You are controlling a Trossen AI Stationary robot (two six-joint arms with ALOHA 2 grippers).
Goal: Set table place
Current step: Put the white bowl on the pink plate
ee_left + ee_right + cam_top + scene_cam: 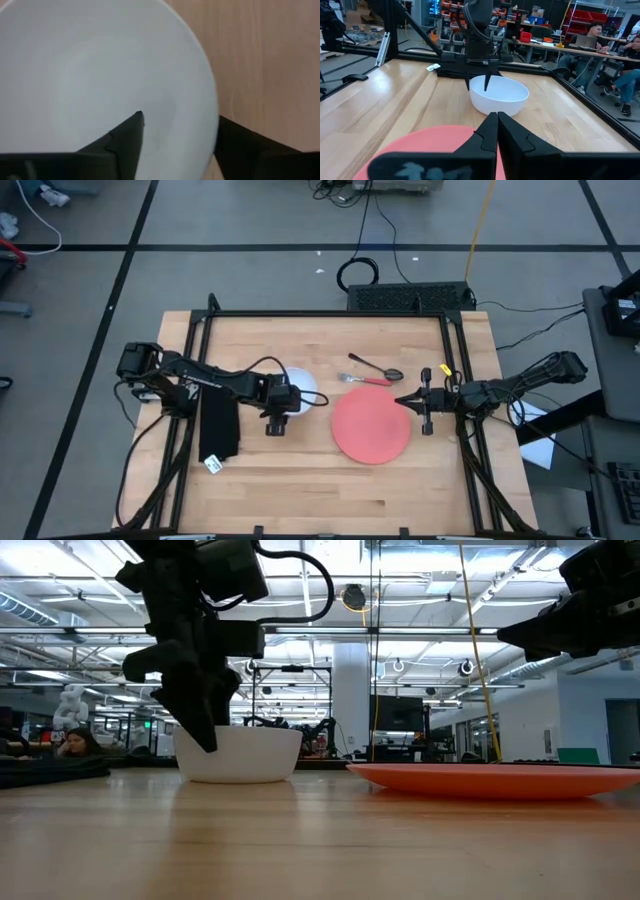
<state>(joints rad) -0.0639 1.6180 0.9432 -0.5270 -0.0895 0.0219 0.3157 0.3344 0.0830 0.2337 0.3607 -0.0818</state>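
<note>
clearly, everything here is read against the red plate as landmark, going from near to far.

red plate (371, 427): lies flat on the table (300, 490), toward the front of the spread; likely the centre of the place setting, so the other pieces get arranged around it.

right gripper (405, 401): hovers just over the plate's right edge, fingers pressed together on nothing; judged to be waiting there, clear of the other arm's work.

left gripper (281, 416): left of the plate, fingers spread with one inside and one outside the white bowl's wall; a rim pinch suits a bowl too wide to span, though firm contact cannot be told.

white bowl (499, 94): upright on the wood, just left of the plate and apart from it.

black cloth (219, 426): farther left of the plate, beyond the bowl, lying flat.

spoon (376, 368): behind the plate, with a red-handled utensil (366, 380) beside it, both untouched.
</note>
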